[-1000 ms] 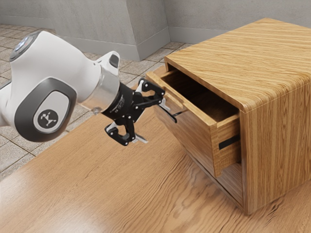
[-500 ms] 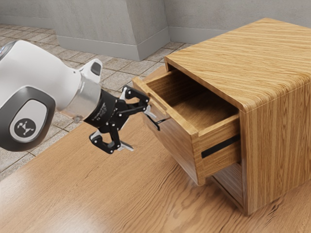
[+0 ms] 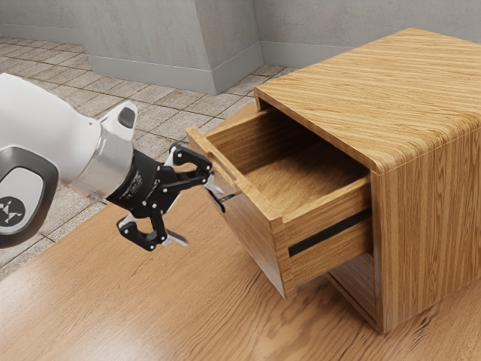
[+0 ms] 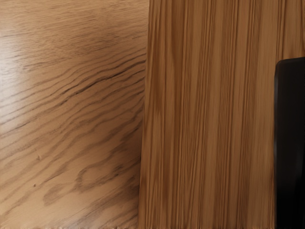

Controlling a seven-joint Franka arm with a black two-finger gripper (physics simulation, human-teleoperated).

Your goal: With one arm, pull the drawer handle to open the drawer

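Observation:
A wooden cabinet [image 3: 391,98] stands at the exterior view's right. Its single drawer [image 3: 301,177] is pulled well out, and its inside is bare. A thin black handle [image 3: 219,198] sticks out from the drawer front [image 3: 252,229]. My black gripper [image 3: 197,207] is right at the handle, open, fingers spread wide. The upper finger [image 3: 201,167] sits by the handle's top and the lower finger [image 3: 174,241] hangs below it. In the wrist view the drawer front [image 4: 209,114] is very close, with the black handle [image 4: 289,143] beside it.
The cabinet rests on a broad wooden tabletop [image 3: 150,301], also seen in the wrist view [image 4: 71,119]. Beyond the table lie a tiled floor [image 3: 150,98] and a grey wall [image 3: 150,37]. My white arm [image 3: 52,150] comes in from the exterior view's left.
The drawer has slid farther out of the cabinet toward the exterior view's left. My hand has drawn back the same way, staying at the handle.

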